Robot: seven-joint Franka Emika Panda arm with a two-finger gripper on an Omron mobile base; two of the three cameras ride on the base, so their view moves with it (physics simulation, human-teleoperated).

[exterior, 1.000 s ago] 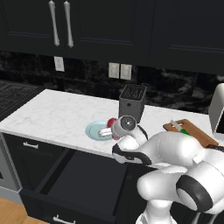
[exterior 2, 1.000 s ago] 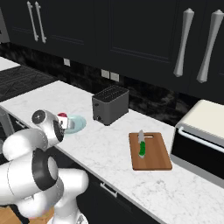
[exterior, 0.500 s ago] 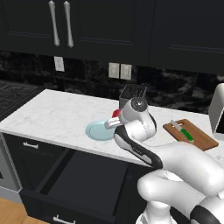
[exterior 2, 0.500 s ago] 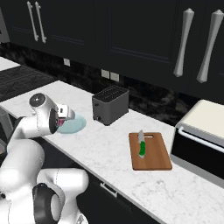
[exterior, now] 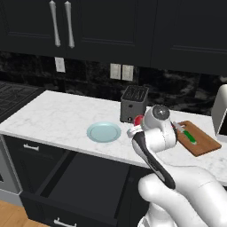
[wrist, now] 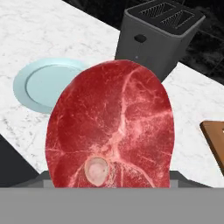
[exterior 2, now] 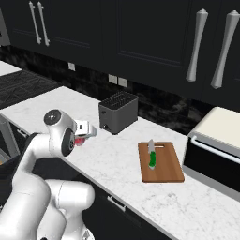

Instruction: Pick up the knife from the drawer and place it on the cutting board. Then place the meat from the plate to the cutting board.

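The drawer [exterior: 84,186] stands pulled open under the counter's front edge. Above the counter [exterior: 57,119], the gripper [exterior 2: 84,133] grips the meat [wrist: 111,127], lifted clear of the plate [exterior: 103,132] near the front edge. Farther back stands the toaster [exterior 2: 118,111]; the knife [exterior 2: 152,158] lies on the cutting board [exterior 2: 160,162].
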